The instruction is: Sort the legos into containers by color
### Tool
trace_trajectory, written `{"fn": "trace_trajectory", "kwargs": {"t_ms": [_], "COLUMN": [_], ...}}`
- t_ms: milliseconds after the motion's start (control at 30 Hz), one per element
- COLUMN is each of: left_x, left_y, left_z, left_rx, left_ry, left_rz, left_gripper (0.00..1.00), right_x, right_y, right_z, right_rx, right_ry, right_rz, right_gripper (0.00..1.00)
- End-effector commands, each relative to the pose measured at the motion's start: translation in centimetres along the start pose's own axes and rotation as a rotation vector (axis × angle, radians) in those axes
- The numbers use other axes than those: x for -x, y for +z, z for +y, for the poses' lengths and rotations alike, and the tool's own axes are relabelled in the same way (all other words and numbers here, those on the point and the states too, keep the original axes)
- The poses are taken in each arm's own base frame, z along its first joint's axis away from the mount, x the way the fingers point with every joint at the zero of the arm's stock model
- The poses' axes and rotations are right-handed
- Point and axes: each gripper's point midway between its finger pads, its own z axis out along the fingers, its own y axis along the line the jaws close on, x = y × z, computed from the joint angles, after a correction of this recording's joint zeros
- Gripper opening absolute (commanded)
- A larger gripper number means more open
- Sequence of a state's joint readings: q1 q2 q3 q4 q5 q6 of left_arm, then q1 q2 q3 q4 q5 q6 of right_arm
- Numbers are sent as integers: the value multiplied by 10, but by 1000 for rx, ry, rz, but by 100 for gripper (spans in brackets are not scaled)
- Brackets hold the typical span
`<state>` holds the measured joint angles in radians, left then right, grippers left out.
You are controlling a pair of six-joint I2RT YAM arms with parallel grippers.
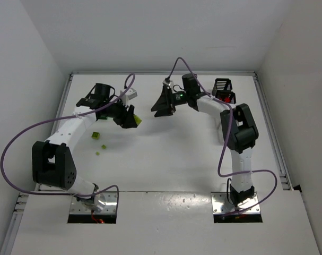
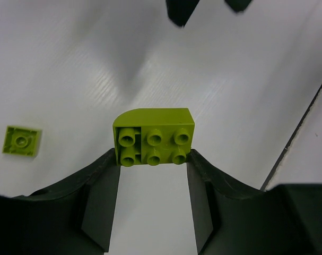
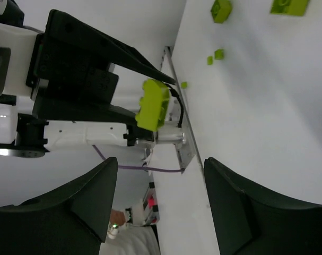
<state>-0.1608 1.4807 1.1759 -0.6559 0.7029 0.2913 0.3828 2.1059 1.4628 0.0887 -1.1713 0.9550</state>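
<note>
Left gripper (image 2: 153, 158): jaws pinching a lime brick (image 2: 153, 137), one fingertip on each side of its studded end, with the rounded end toward the left fingertip. The brick is held above the table (image 1: 176, 159), not touching it. Right gripper (image 3: 159, 162): jaws spread, nothing between them. It is raised off the table and faces the left gripper head-on with a gap between the two. Its fingertips (image 2: 179, 8) show at the far edge of the left wrist view, straight ahead of the brick. Loose legos (image 1: 96, 136): three small lime pieces on the table behind the left gripper, beside its forearm and well apart from the right gripper. One square piece (image 2: 22, 141) lies flat, hollow underside up, below and to the left of the held brick. Bins: a black one (image 1: 223, 85) behind the right gripper, past its wrist, at the table's far right. A second bin (image 1: 228, 98) just beside it shows red inside. Purple cable (image 1: 23, 138): a loop hangs off each arm.
</note>
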Motion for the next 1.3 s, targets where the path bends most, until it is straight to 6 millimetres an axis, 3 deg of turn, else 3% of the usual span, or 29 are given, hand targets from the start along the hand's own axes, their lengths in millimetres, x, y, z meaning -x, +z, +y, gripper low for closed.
{"fn": "trace_trajectory", "kwargs": {"t_ms": [0,200,467,567,700,733,800,900,933,967,1000,1033,1100,1133,1167,1267], "left_x": [30,42,60,63,65,65,63,60,58,57,54,52,49,45,46,47], "left_y": [2,5,12,12,14,14,13,9,5,3,-4,-7,-11,-11,-10,-10], "left_z": [-18,-28,-38,-42,-45,-45,-45,-41,-33,-27,-18,-10,-1,7,11,27], "left_rx": [-10,-23,-49,-55,-61,-61,-52,-13,34,53,77,107,145,167,185,258], "left_ry": [41,67,104,115,127,127,127,96,79,61,22,-6,-46,-60,-72,-88], "left_rz": [-84,-90,-105,-110,-114,-114,-112,-98,-96,-97,-105,-106,-99,-88,-86,-71], "left_gripper": [27,27,27,27,27,29,46,66,70,75,94,100,100,100,100,100], "right_x": [-3,-16,-25,-28,-30,-26,-27,-19,-12,-17,-6,-5,-6,1,0,-9], "right_y": [16,36,44,48,47,42,41,16,-3,-20,-47,-63,-106,-137,-163,-223], "right_z": [38,40,38,40,40,43,46,51,45,45,37,32,6,-23,-18,-32], "right_rx": [88,115,130,140,147,150,152,135,112,76,35,-8,-289,-545,-672,-921], "right_ry": [-77,-71,-56,-45,-43,-59,-63,-120,-122,-148,-159,-178,-334,-409,-536,-556], "right_rz": [51,122,159,173,168,154,153,106,71,57,-1,-25,-52,-66,-53,-51], "right_gripper": [67,67,66,47,12,8,2,0,0,0,0,0,0,0,0,0]}}
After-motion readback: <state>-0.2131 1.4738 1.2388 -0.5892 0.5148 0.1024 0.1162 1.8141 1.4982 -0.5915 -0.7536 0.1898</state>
